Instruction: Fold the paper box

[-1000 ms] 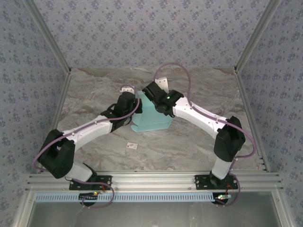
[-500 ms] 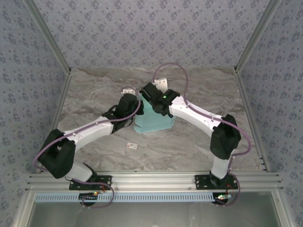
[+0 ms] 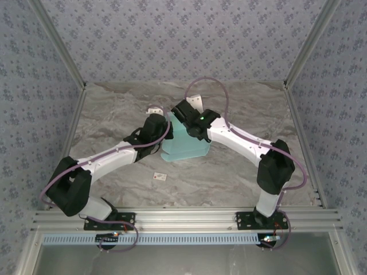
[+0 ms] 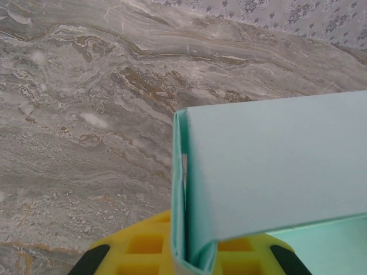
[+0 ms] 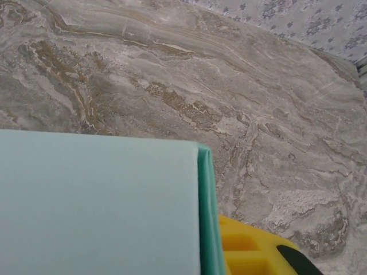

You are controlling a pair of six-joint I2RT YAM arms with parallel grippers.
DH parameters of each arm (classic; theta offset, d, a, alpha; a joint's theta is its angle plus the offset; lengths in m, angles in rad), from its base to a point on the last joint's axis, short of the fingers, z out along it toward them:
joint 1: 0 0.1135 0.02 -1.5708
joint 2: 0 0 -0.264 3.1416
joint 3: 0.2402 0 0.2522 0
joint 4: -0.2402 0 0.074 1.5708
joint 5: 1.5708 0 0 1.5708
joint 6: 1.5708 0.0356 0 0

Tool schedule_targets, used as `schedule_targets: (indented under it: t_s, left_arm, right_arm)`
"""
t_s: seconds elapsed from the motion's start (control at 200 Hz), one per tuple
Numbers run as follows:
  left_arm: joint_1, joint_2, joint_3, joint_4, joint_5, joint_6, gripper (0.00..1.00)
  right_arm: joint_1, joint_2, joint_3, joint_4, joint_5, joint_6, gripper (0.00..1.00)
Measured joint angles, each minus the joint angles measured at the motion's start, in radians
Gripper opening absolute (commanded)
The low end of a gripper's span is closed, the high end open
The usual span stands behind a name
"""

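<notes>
Held up above the middle of the desk [image 3: 114, 114], the paper box [image 3: 186, 148] is right between the two arms. The left pincer [image 3: 163, 122] is sitting at its left side and the right pincer [image 3: 179, 114] is sitting at its right side. Both are touching or almost touching the same far end of the box, and both are about as near to it as each other. The long way of the box is running from far to near, leaning a little to the right.

In the left wrist view, a folded edge of the paper box [image 4: 269, 172] is standing up and running straight down into the yellow part of the pincer. One big flap is bending off to the right. In the right wrist view, a flat side of the paper box [image 5: 97, 206] is sitting just left of the yellow part.

The left pincer is squeezing the card. I am not able to tell if the right pincer is squeezing the card or is open around it, because its fingertips are hiding behind the card. I am guessing the next fold is going to need both pincers working together on that far end
</notes>
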Motion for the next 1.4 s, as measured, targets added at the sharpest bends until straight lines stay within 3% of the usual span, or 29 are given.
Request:
schedule_targets:
  t_s: [0.19, 0.53, 1.029, 1.399]
  left_arm:
    - [0.007, 0.000, 0.000, -0.015, -0.003, 0.006, 0.00]
    - [0.020, 0.008, 0.000, -0.016, 0.002, 0.007, 0.00]
    - [0.112, 0.010, 0.002, -0.077, 0.077, 0.044, 0.00]
    - [0.219, 0.132, 0.176, -0.340, 0.270, 0.195, 0.00]
  right_arm:
    - [-0.004, -0.015, -0.028, 0.011, -0.032, -0.023, 0.51]
    - [0.019, -0.044, -0.058, 0.038, -0.086, -0.058, 0.71]
    - [0.024, -0.252, -0.067, 0.076, -0.176, -0.128, 0.74]
    - [-0.082, -0.261, -0.070, 0.045, -0.204, -0.167, 0.74]
